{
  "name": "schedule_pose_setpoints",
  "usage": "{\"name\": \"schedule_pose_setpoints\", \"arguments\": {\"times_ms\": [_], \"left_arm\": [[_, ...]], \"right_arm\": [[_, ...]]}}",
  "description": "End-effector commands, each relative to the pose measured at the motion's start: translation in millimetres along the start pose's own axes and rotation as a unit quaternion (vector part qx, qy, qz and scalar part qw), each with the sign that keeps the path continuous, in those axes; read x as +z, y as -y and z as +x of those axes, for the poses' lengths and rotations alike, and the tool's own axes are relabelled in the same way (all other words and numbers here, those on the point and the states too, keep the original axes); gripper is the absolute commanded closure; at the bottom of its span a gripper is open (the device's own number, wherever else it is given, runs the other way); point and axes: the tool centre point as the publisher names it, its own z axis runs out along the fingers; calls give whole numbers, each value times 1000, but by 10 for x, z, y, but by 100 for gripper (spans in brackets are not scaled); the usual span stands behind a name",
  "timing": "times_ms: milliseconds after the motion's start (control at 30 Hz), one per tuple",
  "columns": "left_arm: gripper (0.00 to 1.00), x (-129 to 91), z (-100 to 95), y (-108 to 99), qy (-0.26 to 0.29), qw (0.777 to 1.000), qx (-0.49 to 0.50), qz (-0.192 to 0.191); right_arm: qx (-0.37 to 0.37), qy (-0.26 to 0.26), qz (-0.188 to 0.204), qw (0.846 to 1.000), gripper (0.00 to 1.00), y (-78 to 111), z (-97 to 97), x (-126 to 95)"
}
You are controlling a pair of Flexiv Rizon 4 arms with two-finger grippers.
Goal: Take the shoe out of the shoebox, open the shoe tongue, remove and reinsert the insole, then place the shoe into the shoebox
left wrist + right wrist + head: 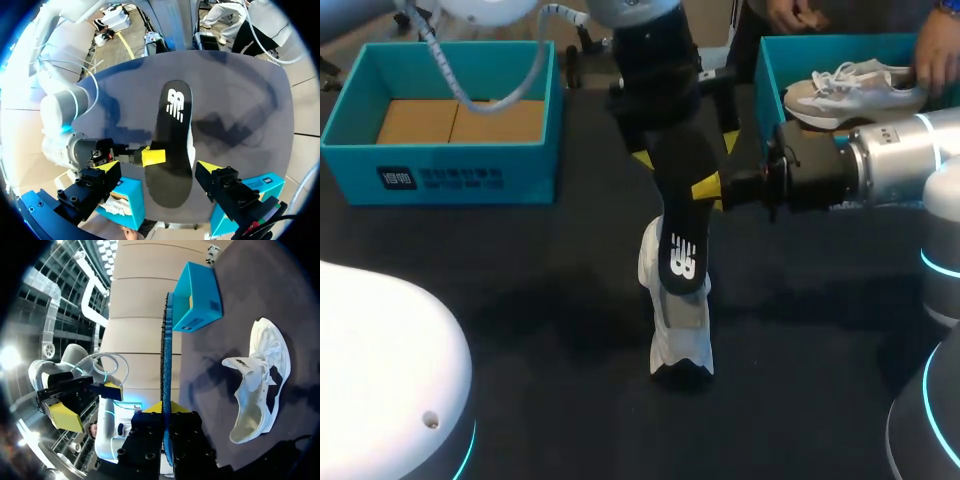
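Closest to the right wrist camera, our right gripper is clamped on the flat black insole with a white logo. Its yellow-tipped fingers press the insole's edge from both sides, and from this view we see the insole edge-on, showing a blue underside. In the head view the right arm comes in from the right and holds the insole steeply tilted above the dark table, logo end lowest.

Our left gripper hangs over the upper end of the insole with its fingers spread wide. The insole runs between them and neither finger touches it.

We see the white lace-up sneaker standing upright on the table, directly beneath the insole in the head view. Its mouth is open and its tongue pulled out. From the right wrist view it lies below and beside the right gripper, apart from the insole.

We find the teal cardboard shoebox at the table's far left, well apart from both grippers, with only its brown cardboard floor showing inside.

At the far right sits a second teal box with a pale grey sneaker resting inside it. A person's hand touches that sneaker.
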Motion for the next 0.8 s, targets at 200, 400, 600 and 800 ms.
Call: {"name": "schedule_pose_setpoints", "arguments": {"times_ms": [200, 400, 600, 800], "left_arm": [[0, -61, -20, 17, -9, 1000, -1, -2], [0, -48, -17, 41, -7, 1000, 1, 0], [0, -96, 44, 80, 58, 998, 4, -11], [0, -179, 155, 152, 150, 988, 12, -35]], "right_arm": [[-2, 1, 4, 1000, 100, -21, -10, -7], [-3, 2, 6, 1000, 100, -32, -8, -37], [-5, 3, 5, 1000, 100, -19, 0, -67], [-6, 8, 1, 1000, 100, 10, 29, -110]]}}
